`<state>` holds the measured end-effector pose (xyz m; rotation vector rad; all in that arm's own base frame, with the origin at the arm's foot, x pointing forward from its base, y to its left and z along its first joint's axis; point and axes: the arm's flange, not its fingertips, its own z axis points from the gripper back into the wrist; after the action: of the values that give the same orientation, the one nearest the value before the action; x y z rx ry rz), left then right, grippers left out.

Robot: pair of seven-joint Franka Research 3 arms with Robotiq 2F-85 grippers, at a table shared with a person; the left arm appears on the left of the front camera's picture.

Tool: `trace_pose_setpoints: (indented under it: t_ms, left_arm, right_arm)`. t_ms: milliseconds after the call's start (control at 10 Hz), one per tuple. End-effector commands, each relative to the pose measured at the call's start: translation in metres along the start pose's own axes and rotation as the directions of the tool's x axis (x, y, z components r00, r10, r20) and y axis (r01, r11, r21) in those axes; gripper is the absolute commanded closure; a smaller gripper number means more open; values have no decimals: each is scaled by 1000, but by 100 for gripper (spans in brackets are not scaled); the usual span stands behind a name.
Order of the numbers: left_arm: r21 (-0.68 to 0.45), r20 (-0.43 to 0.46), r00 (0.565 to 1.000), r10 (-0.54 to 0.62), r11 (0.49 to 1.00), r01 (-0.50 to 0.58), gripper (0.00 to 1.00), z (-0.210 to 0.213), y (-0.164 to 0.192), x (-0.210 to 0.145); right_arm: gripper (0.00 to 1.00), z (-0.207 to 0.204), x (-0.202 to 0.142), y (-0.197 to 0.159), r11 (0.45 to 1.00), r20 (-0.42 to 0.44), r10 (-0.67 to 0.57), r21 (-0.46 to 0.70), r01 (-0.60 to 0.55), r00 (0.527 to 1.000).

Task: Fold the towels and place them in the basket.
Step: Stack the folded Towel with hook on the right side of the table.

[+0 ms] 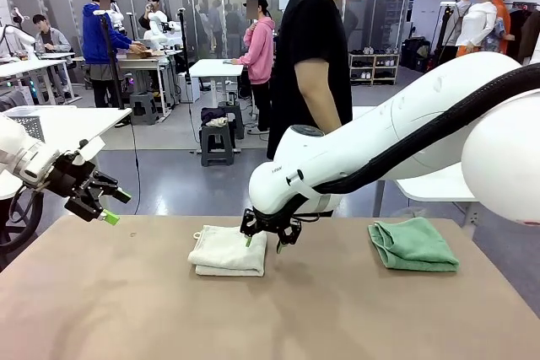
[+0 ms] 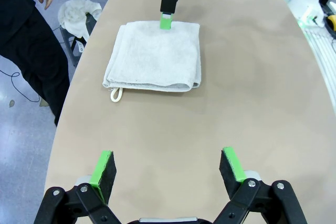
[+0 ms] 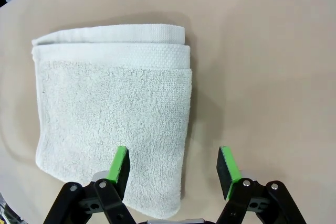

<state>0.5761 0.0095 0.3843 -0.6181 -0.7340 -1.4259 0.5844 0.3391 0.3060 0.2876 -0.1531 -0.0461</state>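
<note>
Here we have the right gripper (image 1: pixel 270 240) poised at the right edge of the folded cream-white towel (image 1: pixel 228 251), low centre of the front view, jaws apart and empty, one pad over the terry and the other over bare surface (image 1: pixel 278 318). In the right wrist view the towel (image 3: pixel 113 114) fills the left half of the frame, with its stacked folded edges towards the top. We judge the step in hand to be picking this towel up: we should lower until both pads straddle the edge, take in every layer, and close firmly so that the fold does not spill open when lifted. The left gripper (image 1: pixel 94 201) hangs spread and empty at the left of the front view, well apart. The mint green towel (image 1: pixel 413 244) lies folded at centre right.
</note>
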Motion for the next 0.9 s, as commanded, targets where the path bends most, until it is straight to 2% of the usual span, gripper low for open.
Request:
trace_pose_setpoints:
  t_ms: [0, 300, 400, 500, 600, 700, 800]
  left_arm:
    - [2, 1, 1000, -1, 1000, 1, 13, 1, 0, 1]
    - [2, 1, 1000, -1, 1000, 1, 13, 1, 0, 1]
    - [2, 1, 1000, -1, 1000, 1, 13, 1, 0, 1]
    - [2, 1, 1000, -1, 1000, 1, 13, 1, 0, 1]
    - [2, 1, 1000, -1, 1000, 1, 13, 1, 0, 1]
    - [2, 1, 1000, -1, 1000, 1, 13, 1, 0, 1]
    - [2, 1, 1000, -1, 1000, 1, 13, 1, 0, 1]
  right_arm:
    - [16, -8, 3, 4, 999, 26, -35, 14, 35, 999]
    - [16, -10, 6, 7, 999, 38, -35, 33, 33, 999]
    - [19, -11, 6, 9, 999, 37, -12, 38, 11, 999]
    - [36, -11, 7, 9, 999, 28, -24, 37, 23, 999]
    - [39, -12, 8, 10, 999, 25, -29, 35, 28, 999]
    - [55, -13, 9, 9, 999, 21, -34, 34, 33, 999]
    - [58, -14, 9, 8, 999, 19, -36, 29, 36, 999]
